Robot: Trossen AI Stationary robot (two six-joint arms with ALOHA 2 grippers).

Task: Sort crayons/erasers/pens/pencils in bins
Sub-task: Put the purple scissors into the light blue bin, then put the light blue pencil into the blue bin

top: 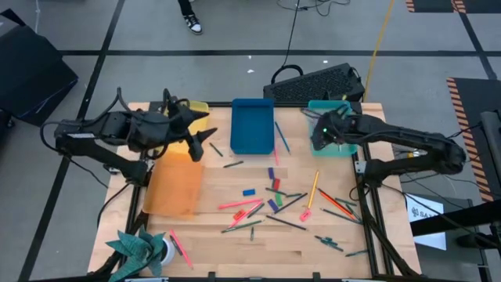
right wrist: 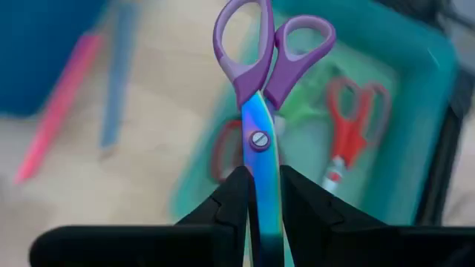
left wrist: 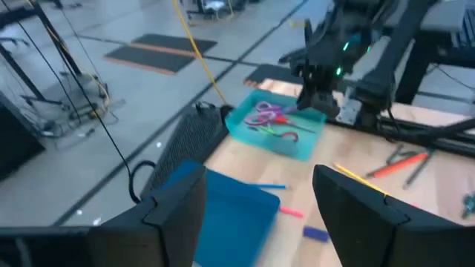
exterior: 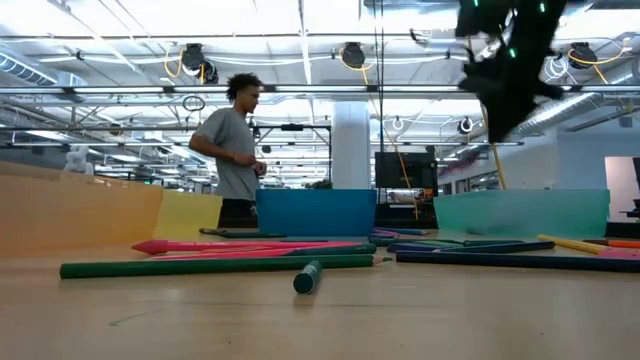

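The right pincer (right wrist: 260,196) clamps the iridescent blades of purple-handled scissors (right wrist: 261,81) above the teal plastic bin (top: 337,125), apparently clear of its rim. A premature release could drop them outside the bin. The left pincer (left wrist: 260,215) hangs partly open beside the yellow bin (top: 192,113). Colourful erasers (top: 249,191) and sticks litter the wooden worktop (top: 235,247). Beyond, a person (exterior: 232,150) stands in a bright workshop.

The desk (top: 203,243) is pale wood grain. The bins run yellow (top: 197,107), translucent orange (top: 174,188), blue (top: 252,125) and teal (top: 348,149). The dark right end effector (right wrist: 260,194) pinches scissors (right wrist: 261,111) with purple handles and an iridescent blue-green blade. Red-handled scissors (right wrist: 355,122) lie in the teal bin. The case behind the desk is black.
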